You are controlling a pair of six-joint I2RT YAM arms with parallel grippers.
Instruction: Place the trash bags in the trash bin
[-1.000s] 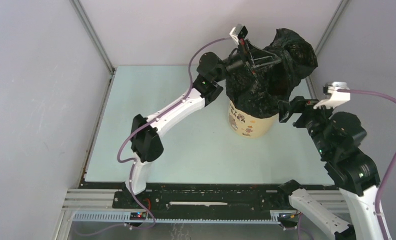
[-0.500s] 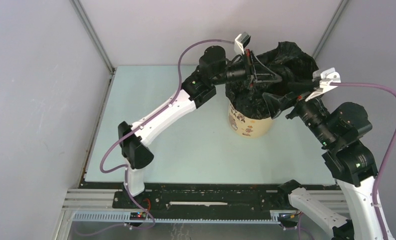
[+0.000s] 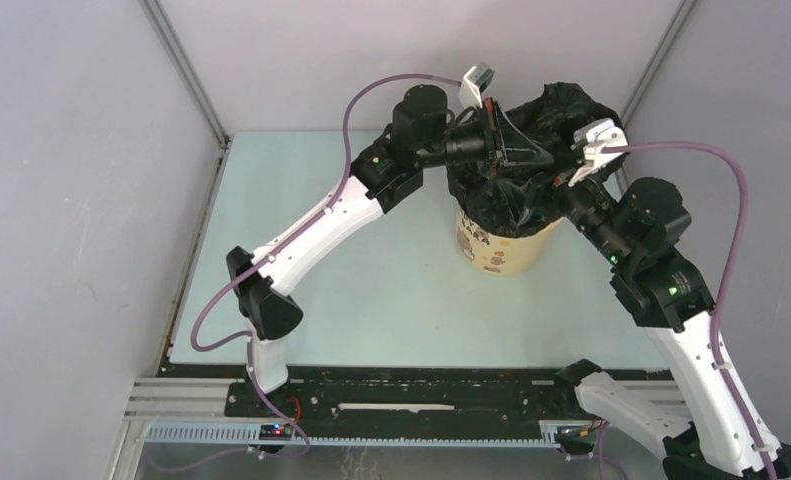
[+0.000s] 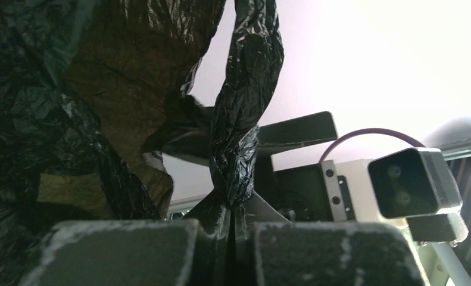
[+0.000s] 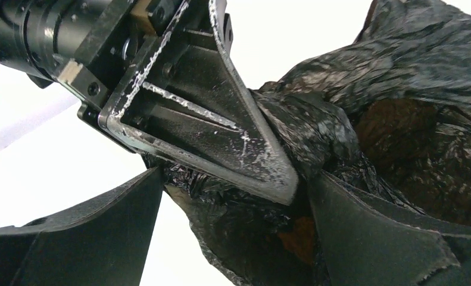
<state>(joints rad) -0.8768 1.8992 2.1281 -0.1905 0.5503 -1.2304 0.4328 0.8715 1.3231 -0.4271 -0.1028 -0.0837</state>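
Tightly pinches a twisted strand of the trash bag point(image 4: 242, 119) in the left gripper point(image 4: 230, 238), fingers pressed together on the film. Holds the right gripper point(image 5: 233, 238) spread wide just beside it, one finger on each side of crumpled plastic. Shows the bag draped over the mouth of the trash bin point(image 3: 496, 250), upper centre of the overhead frame, on the tabletop point(image 3: 371, 280).
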